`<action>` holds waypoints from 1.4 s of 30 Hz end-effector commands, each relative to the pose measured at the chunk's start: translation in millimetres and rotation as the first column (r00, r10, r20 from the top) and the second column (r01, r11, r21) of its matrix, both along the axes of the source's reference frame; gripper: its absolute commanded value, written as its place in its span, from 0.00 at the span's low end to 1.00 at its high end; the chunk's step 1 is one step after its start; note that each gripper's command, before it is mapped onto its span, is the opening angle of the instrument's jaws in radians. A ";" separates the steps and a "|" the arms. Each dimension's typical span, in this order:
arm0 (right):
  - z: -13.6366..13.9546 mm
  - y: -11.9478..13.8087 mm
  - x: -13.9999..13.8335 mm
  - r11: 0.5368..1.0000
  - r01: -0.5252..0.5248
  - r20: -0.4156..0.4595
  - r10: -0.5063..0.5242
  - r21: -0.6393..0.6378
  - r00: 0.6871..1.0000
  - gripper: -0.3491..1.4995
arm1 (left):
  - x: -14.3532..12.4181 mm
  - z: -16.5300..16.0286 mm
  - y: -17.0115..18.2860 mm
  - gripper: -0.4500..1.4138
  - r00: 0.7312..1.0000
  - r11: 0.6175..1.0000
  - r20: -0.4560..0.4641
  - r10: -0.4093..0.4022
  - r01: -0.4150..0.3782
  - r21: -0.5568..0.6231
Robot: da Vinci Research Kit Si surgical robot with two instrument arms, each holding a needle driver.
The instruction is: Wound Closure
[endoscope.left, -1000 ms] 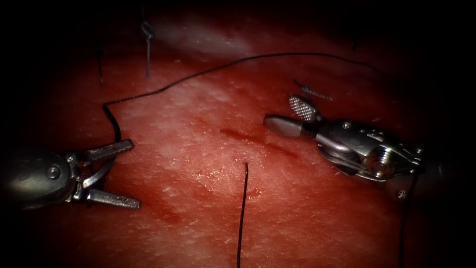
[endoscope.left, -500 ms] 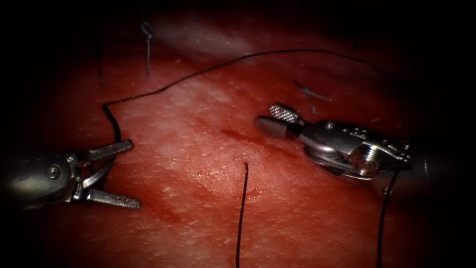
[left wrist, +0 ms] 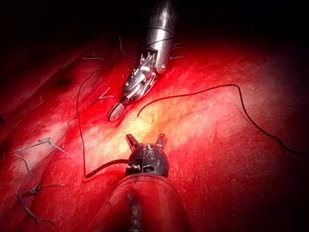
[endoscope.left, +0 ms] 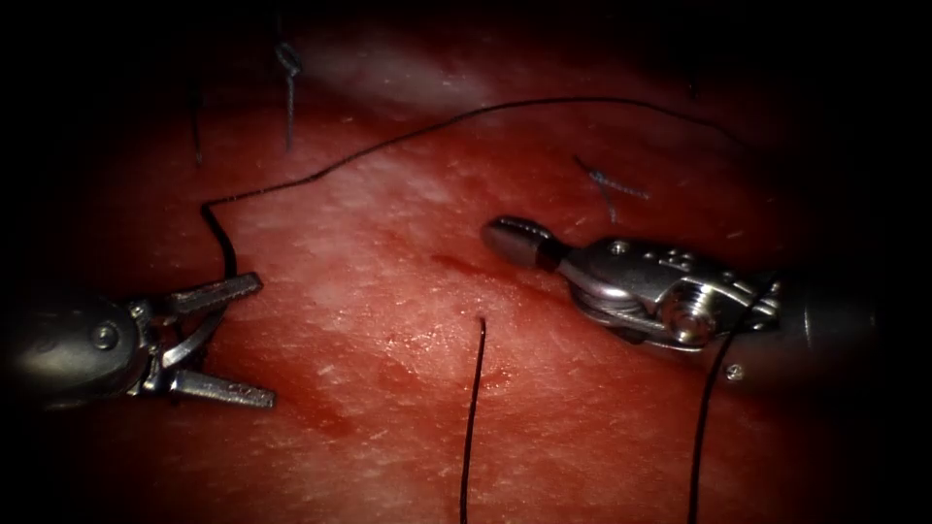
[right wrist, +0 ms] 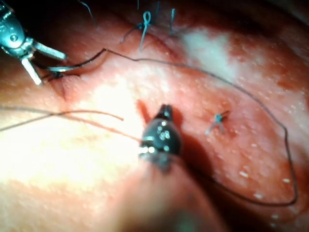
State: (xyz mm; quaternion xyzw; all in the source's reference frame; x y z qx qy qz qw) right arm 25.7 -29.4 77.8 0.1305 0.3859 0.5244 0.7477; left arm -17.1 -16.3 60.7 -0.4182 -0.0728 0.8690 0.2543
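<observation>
At the picture's left, my left tool (endoscope.left: 262,340) holds its jaws wide apart and grips nothing. A curved metal piece that looks like the needle (endoscope.left: 194,335) lies between them on the tissue (endoscope.left: 388,291). Dark thread (endoscope.left: 466,116) runs from there up and across to the right. My right tool (endoscope.left: 510,238) has its jaws shut, with nothing visible between them, just above the short dark cut (endoscope.left: 485,270). A strand of thread (endoscope.left: 707,408) hangs over its wrist. The left wrist view shows the left tool (left wrist: 146,139) facing the right tool (left wrist: 115,113).
A free thread end (endoscope.left: 476,388) lies below the cut and runs down out of the picture. Knotted stitches with cut tails sit at the upper left (endoscope.left: 288,63) and above the right tool (endoscope.left: 607,180). Red fluid wets the tissue around the cut.
My right tool has slid left toward the cut and shut its jaws. The strand over its wrist shifted left with it. My left tool has not moved.
</observation>
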 end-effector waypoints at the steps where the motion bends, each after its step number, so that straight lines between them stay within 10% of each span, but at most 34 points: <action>1: -0.1 0.6 0.3 0.999 -0.036 0.038 0.036 -0.016 0.999 0.00 | -0.6 0.5 -0.3 0.42 1.000 1.000 0.001 0.001 -0.001 0.000; 42: -9.6 7.3 -0.7 0.966 -0.237 -0.089 0.229 -0.100 0.969 0.00 | -0.7 0.3 -0.4 0.42 1.000 1.000 0.004 0.007 -0.007 -0.002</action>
